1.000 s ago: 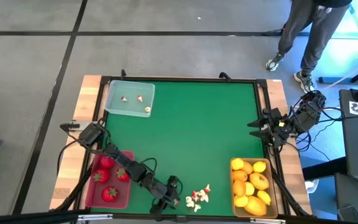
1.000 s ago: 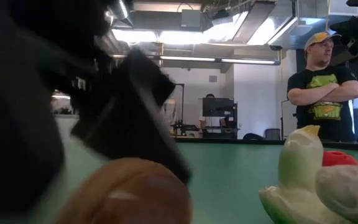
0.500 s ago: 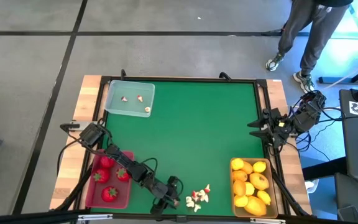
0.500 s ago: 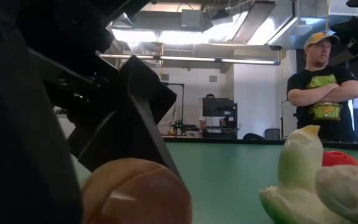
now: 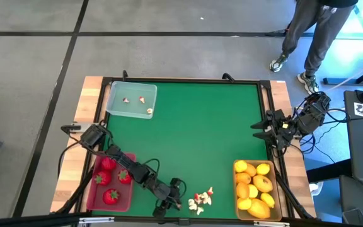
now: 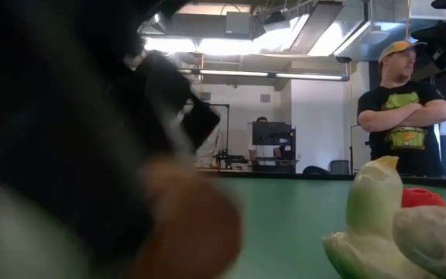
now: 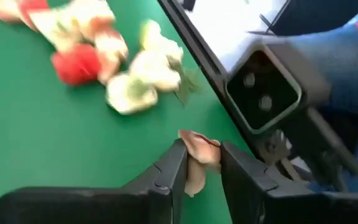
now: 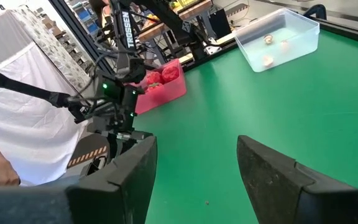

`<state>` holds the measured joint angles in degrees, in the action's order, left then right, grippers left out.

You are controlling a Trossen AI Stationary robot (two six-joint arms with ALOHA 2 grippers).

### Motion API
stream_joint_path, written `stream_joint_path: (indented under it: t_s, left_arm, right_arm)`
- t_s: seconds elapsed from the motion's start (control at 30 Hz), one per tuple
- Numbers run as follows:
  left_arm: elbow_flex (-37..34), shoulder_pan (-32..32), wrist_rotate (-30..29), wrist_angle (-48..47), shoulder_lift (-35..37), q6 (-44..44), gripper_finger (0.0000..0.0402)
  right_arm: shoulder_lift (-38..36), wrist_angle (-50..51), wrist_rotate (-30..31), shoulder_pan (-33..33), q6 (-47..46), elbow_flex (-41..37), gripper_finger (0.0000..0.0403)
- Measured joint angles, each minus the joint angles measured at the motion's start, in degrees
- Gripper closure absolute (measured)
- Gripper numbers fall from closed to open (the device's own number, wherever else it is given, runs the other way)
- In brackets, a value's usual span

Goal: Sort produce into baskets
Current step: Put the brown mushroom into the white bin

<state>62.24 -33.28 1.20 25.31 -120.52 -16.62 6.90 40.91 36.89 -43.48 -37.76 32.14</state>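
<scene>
My left gripper [image 5: 174, 202] is low at the table's near edge, shut on a small tan bit of produce [image 7: 199, 148], which shows blurred in the low view [image 6: 188, 232]. Just to its right lies a pile of tiny white-and-red bits [image 5: 200, 200] [image 7: 126, 68]. The red basket [image 5: 93, 195] holds strawberries, the yellow basket [image 5: 237, 165] holds lemons, and the clear basket [image 5: 131, 88] at the far left holds three bits. My right gripper [image 8: 197, 168] stands open and waits at the table's right edge [image 5: 271, 129]. My left gripper pinches the tan bit's lower part [image 7: 196, 171] between its two fingers [image 7: 174, 167]. The fingers come slanting down from the table's left. The bit's top sticks out past the fingertips. I cannot tell whether it rests on the green mat.
A black camera mount [image 7: 263, 93] and the table's black frame stand right beside the held bit at the near edge. A person stands past the far right corner [image 5: 311, 38] [image 6: 401, 108]. The green mat's middle [image 5: 200, 132] is bare.
My left gripper has stayed at the near edge. In the low view its dark finger has drawn in against the tan bit, which now shows blurred.
</scene>
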Motion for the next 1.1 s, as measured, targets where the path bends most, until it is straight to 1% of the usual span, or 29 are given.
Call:
stream_joint_path:
  t_s: [0.13,0.23,0.33,0.43,0.53,0.6,0.67,0.87,0.97,1.03,1.1]
  left_arm:
    - [0.0,1.4,-0.4,-1.0,2.1,0.0,0.0322]
    - [0.0,2.7,-0.6,-4.9,4.1,0.2,0.0323]
    - [0.0,4.5,-0.8,-11.5,7.9,1.2,0.0321]
    - [0.0,6.7,-3.6,-19.6,12.4,3.3,0.0322]
    - [0.0,9.1,-6.9,-28.1,18.5,5.0,0.0325]
    - [0.0,10.8,-10.0,-34.4,22.8,5.0,0.0324]
    - [0.0,12.6,-14.5,-40.4,27.0,3.9,0.0323]
    - [0.0,17.0,-33.9,-61.8,39.4,-4.4,0.0321]
    - [0.0,20.4,-42.4,-72.5,44.3,-11.5,0.032]
    - [-0.1,23.4,-46.0,-78.6,46.9,-16.0,0.032]
    - [-1.3,26.9,-46.7,-81.9,49.0,-17.0,0.032]
  right_arm:
    - [0.0,-0.1,0.0,0.0,-0.1,0.0,0.0182]
    - [0.0,-0.1,0.0,0.0,-0.2,0.0,0.0182]
    - [0.0,-0.1,0.0,0.0,-0.2,0.0,0.0182]
    - [0.0,-0.1,0.0,0.0,-0.2,0.0,0.0182]
    - [0.0,-0.1,0.0,0.0,-0.2,0.0,0.0182]
    - [0.0,0.0,0.0,0.0,-0.2,0.0,0.0182]
    - [0.0,0.0,0.0,0.0,-0.2,0.0,0.0182]
    - [0.0,0.0,0.0,0.0,-0.2,0.0,0.0182]
    - [0.0,0.0,0.0,0.0,-0.2,0.0,0.0182]
    - [0.0,0.0,0.0,0.0,-0.2,0.0,0.0182]
    - [0.0,0.0,0.0,0.0,-0.2,0.0,0.0182]
